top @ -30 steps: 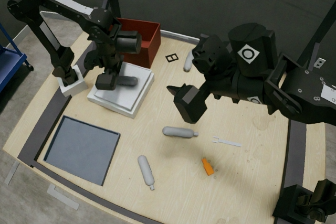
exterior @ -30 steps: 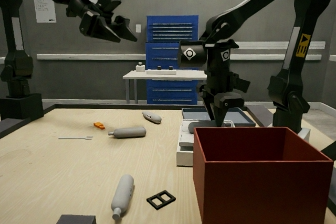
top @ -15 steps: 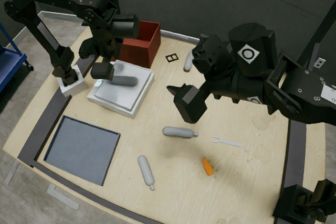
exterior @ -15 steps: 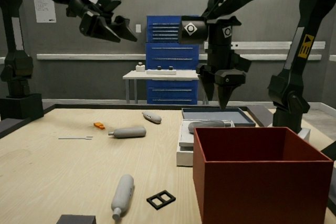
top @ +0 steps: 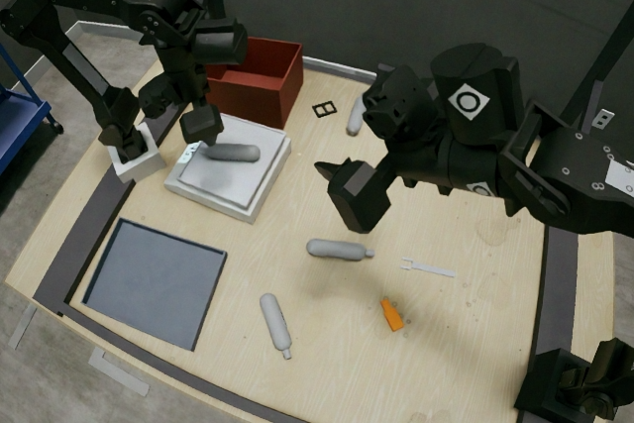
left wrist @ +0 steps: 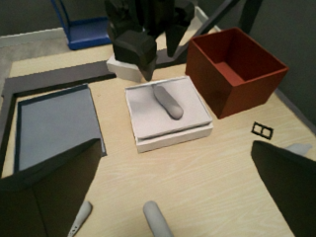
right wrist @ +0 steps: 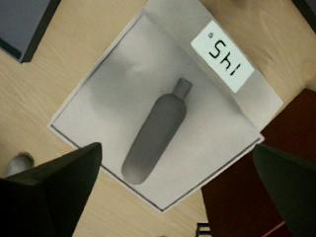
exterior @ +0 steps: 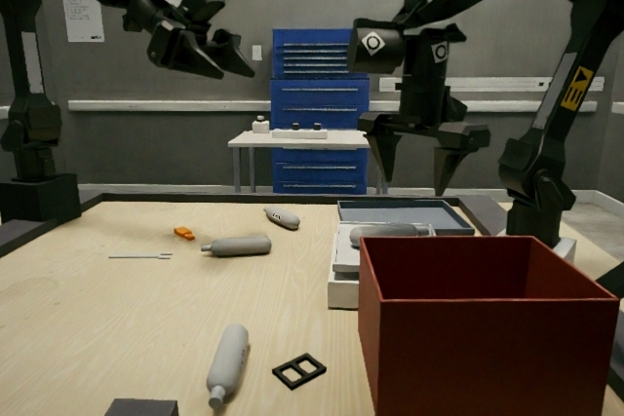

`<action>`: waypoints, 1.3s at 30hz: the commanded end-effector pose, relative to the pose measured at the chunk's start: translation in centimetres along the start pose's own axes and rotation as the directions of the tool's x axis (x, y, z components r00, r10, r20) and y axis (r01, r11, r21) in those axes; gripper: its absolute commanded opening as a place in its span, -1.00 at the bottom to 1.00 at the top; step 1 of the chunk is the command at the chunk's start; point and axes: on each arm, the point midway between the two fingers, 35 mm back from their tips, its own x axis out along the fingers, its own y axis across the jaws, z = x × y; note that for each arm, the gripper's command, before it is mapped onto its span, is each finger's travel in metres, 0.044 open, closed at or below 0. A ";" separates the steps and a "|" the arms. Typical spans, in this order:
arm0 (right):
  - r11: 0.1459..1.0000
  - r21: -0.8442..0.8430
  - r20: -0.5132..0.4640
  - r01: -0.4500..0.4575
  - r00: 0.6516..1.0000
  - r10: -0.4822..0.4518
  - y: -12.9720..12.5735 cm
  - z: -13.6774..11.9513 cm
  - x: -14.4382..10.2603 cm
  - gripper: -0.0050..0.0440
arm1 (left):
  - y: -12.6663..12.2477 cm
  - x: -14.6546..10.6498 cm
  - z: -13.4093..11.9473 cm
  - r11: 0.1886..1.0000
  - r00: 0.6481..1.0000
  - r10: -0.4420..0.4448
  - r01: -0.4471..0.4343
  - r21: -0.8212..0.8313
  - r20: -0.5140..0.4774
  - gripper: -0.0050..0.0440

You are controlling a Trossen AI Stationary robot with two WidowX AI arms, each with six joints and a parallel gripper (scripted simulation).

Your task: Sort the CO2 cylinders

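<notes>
A grey CO2 cylinder (top: 232, 153) lies flat on the white scale (top: 230, 172); it also shows in the right wrist view (right wrist: 155, 130), apart from the fingers. The scale's display (right wrist: 222, 55) shows digits that look like 145. My right gripper (exterior: 415, 174) is open and empty, a little above that cylinder. My left gripper (top: 348, 193) is open and empty, high above the table's middle. Three more cylinders lie on the table: one in the middle (top: 339, 248), one near the front (top: 275, 323), one at the back (top: 355, 116). The grey tray (top: 154, 282) and the red scrap bin (top: 256, 80) hold nothing I can see.
An orange piece (top: 391, 314), a thin white fork-like tool (top: 427, 267) and a small black frame (top: 324, 109) lie on the table. The bin stands right behind the scale. The right arm's white base block (top: 134, 159) stands beside the scale.
</notes>
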 end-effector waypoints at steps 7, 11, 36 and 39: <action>0.920 -0.392 -0.059 -0.030 0.998 0.007 -1.1 1.0 -0.5 1.00 | 0.0 -0.6 1.0 1.000 1.000 0.000 0.000 -0.002 0.027 1.00; 0.822 -0.567 -0.079 -0.056 0.997 0.014 -1.5 1.5 -0.5 1.00 | 0.0 -0.6 1.0 1.000 1.000 0.000 0.000 -0.002 0.027 1.00; -0.206 -0.962 -0.192 -0.177 0.980 0.055 -3.8 4.2 -0.3 1.00 | 0.0 -0.6 1.0 1.000 1.000 0.000 0.000 -0.002 0.027 1.00; -0.253 -0.951 -0.197 -0.176 0.979 0.058 -3.9 4.4 -0.2 1.00 | 0.0 -0.6 1.0 1.000 1.000 0.000 0.000 -0.002 0.027 1.00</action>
